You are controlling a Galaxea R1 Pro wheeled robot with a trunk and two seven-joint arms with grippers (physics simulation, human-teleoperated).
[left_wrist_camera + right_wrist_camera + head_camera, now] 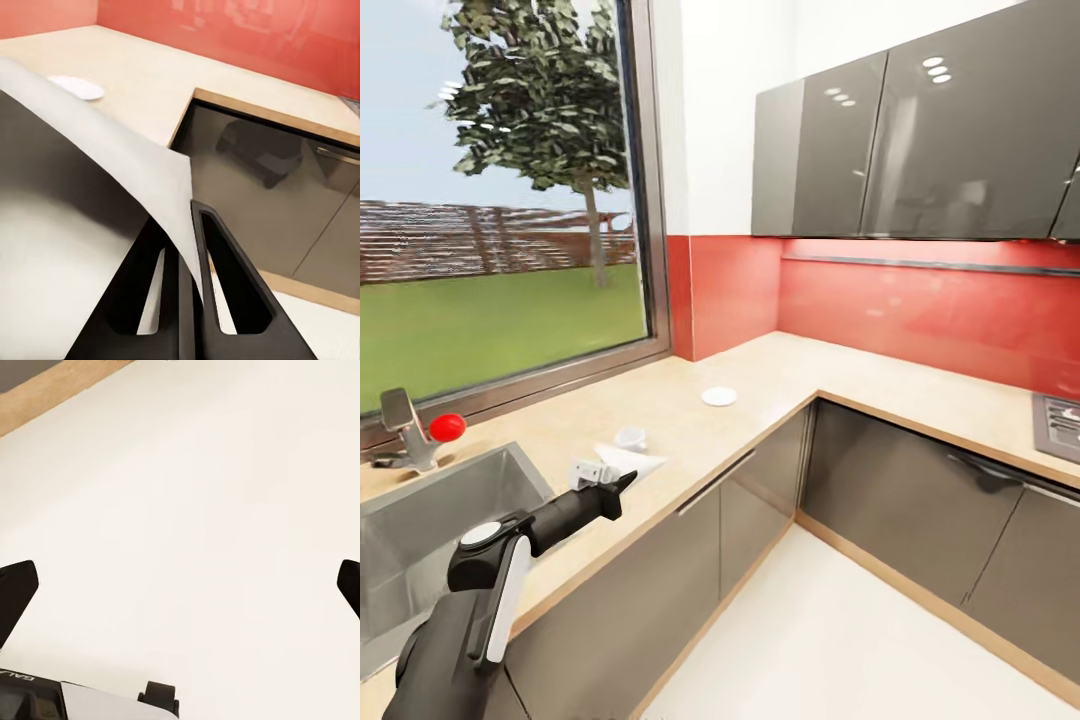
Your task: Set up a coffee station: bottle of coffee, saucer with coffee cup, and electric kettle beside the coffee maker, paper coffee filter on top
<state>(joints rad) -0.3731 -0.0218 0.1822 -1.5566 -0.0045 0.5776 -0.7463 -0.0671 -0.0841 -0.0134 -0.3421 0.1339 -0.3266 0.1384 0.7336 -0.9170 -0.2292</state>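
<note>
- The beige L-shaped kitchen countertop [780, 375] runs under the window and turns along the red backsplash; no coffee maker is in sight on it, so the step in hand is, I judge, carrying the filter to wherever that machine stands.
- The steel sink [420, 530] is sunk into the countertop at the window end, and the left arm reaches past its corner.
- The left gripper [622, 482] has its jaws clamped together on the white paper coffee filter [632, 461], which fans out above the countertop just beyond the sink.
- The filter is thin and floppy: keep the pinch firm, move slowly, and hold it clear of the edge.
- The small white coffee cup [630, 437] stands on the countertop just behind the filter.
- The white round saucer [719, 396] lies farther along the countertop towards the corner.
- The right gripper [180, 585] has its jaws wide apart over pale floor, holding nothing.
</note>
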